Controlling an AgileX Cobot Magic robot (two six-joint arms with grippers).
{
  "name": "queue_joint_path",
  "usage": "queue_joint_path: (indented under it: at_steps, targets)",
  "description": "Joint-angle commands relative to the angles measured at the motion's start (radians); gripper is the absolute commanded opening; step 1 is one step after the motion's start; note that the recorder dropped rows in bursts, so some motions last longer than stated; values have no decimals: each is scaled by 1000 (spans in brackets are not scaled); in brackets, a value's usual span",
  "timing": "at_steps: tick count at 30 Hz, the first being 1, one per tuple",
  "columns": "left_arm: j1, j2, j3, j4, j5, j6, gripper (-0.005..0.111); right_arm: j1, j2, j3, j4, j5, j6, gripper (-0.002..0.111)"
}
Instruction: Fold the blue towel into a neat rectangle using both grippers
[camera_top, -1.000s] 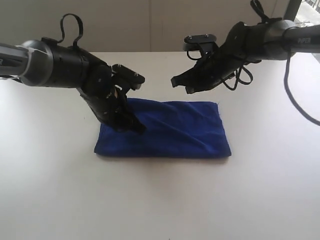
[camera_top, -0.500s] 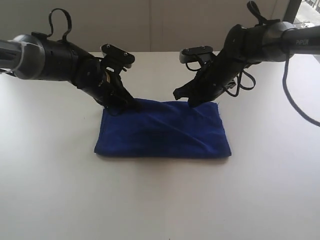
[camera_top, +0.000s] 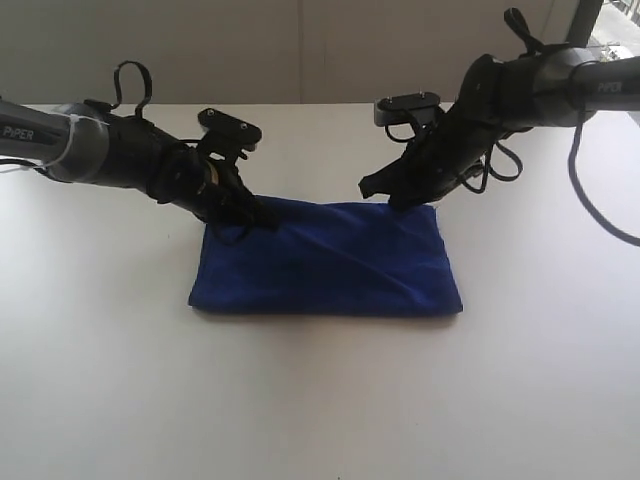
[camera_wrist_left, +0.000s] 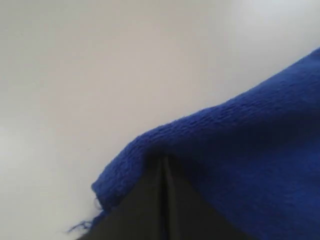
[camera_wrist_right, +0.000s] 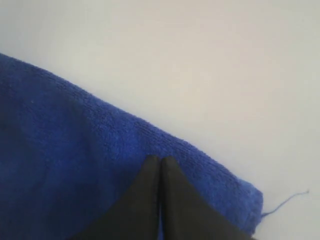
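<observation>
Towel (camera_top: 330, 262) folded flat; left fingers (camera_wrist_left: 145, 212), right fingers (camera_wrist_right: 145, 202) clenched, tips touching its far corners.

1. Table (camera_top: 320, 400): 1 white, matte, flat top. It fills the middle and lower part of the exterior view and is the pale ground in both wrist views. Soft grey shadows lie on it.
2. Wall (camera_top: 180, 50): plain grey-beige, behind the table's far edge.
3. Seam (camera_top: 300, 50): 1 thin vertical line in the wall, near mid-view.
4. Post (camera_top: 585, 18): 1 dark, slanted bar, top right corner.
5. Bright patch (camera_top: 612, 38): overexposed, just beside the post; its content cannot be told.
</observation>
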Motion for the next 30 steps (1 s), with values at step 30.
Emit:
queue_joint_path:
  at_steps: [30]
  targets:
    - [-44, -130, -35, -82, 285, -1, 0, 12, -2, -1, 170, -7, -165, 0]
